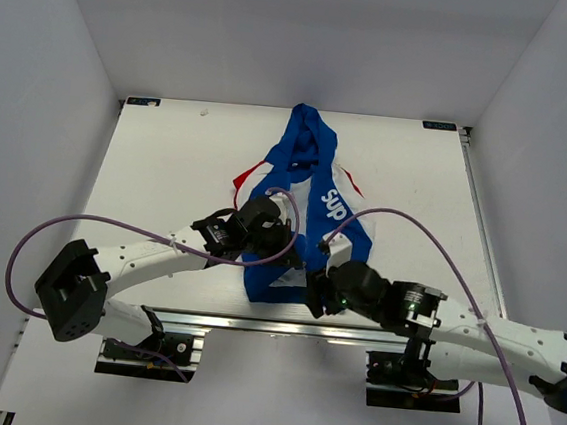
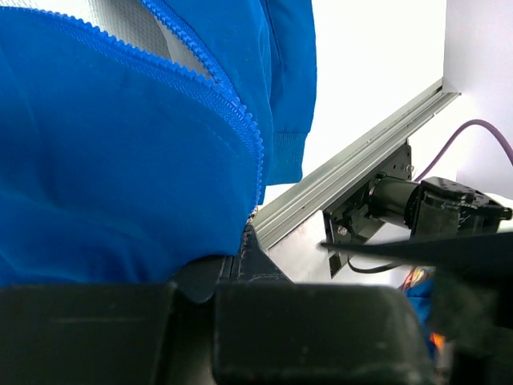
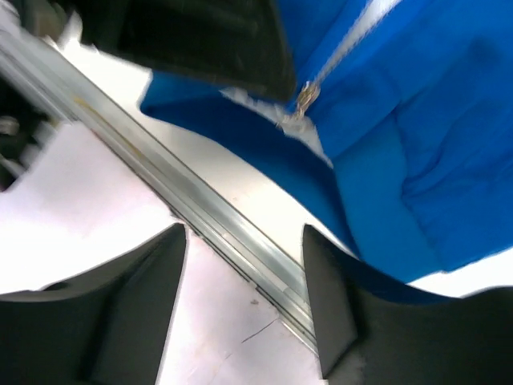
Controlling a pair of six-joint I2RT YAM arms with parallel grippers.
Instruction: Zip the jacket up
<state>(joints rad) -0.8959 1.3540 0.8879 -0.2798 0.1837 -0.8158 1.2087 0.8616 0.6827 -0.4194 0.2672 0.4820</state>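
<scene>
Two grippers sat at near hem of jacket (image 1: 311,190), which lay on table (image 1: 168,161), hood far, front unzipped. My left gripper (image 2: 247,241), fingers pressed together, pinched hem fabric by zipper base. My right gripper (image 3: 244,241) stood spread, gripping nothing, just beside hem. Zipper pull (image 3: 304,98) lay just ahead of its fingers.

Left arm (image 1: 149,255) and right arm (image 1: 483,332) crowd the jacket (image 1: 305,149) hem (by the rail (image 1: 253,323)) — bare table (image 1: 168,161) flanks it.

The right gripper (image 3: 244,241), jaws apart, hangs over a metal rail (image 3: 200,216) near the zipper pull (image 3: 304,96) of the jacket (image 3: 417,120).
</scene>
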